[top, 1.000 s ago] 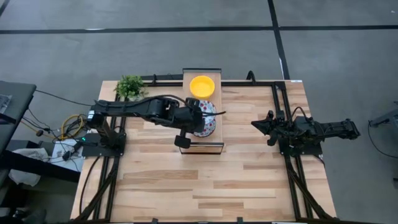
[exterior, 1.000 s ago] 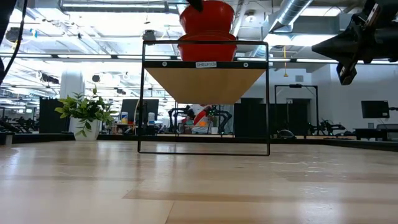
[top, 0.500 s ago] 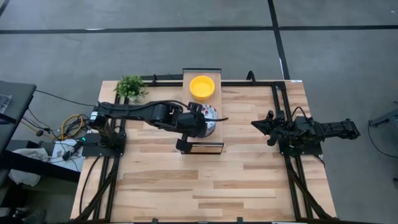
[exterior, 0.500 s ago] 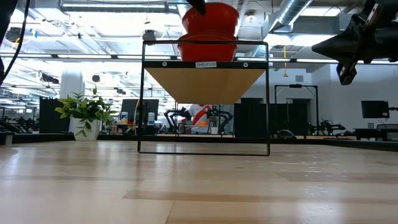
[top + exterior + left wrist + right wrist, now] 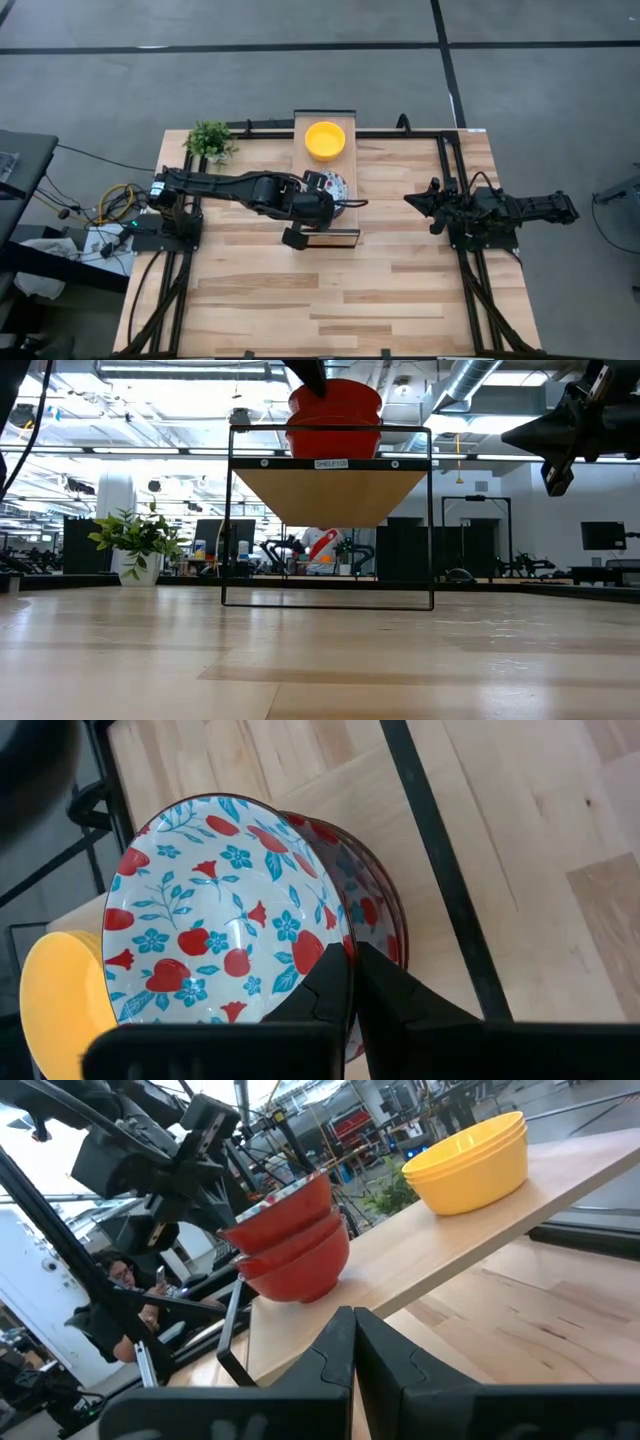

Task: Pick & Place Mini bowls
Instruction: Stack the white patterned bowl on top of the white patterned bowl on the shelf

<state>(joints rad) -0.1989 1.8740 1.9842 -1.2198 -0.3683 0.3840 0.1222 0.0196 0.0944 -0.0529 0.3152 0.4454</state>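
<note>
A raised wooden shelf (image 5: 332, 233) carries two stacks of mini bowls. The yellow stack (image 5: 325, 140) stands at its far end, also in the right wrist view (image 5: 470, 1155). The floral stack (image 5: 333, 188), red on the outside (image 5: 334, 422), stands at the middle. My left gripper (image 5: 352, 970) reaches over the shelf from the left and is shut on the top floral bowl (image 5: 215, 910). My right gripper (image 5: 412, 201) hangs shut above the table's right side (image 5: 353, 1320), clear of everything. My left gripper pinches the top floral bowl by its rim (image 5: 338, 935) on the near side, one finger inside the bowl and one outside. The fingers come from above, slanting down. The bowl sits nested in the floral bowls below it (image 5: 292, 1250), about level.
A small green potted plant (image 5: 210, 138) stands at the table's far left corner (image 5: 138, 540). The shelf's black wire frame (image 5: 432, 520) stands at the middle of the table's far edge. Bare wood lies in front of the shelf and on the near half of the table (image 5: 330, 300).
My left gripper has come down toward the shelf with the floral bowl, still shut on its rim. The bowl was held above the stack and tilted; it now sits lower, nested on the floral stack. The right arm has kept still.
</note>
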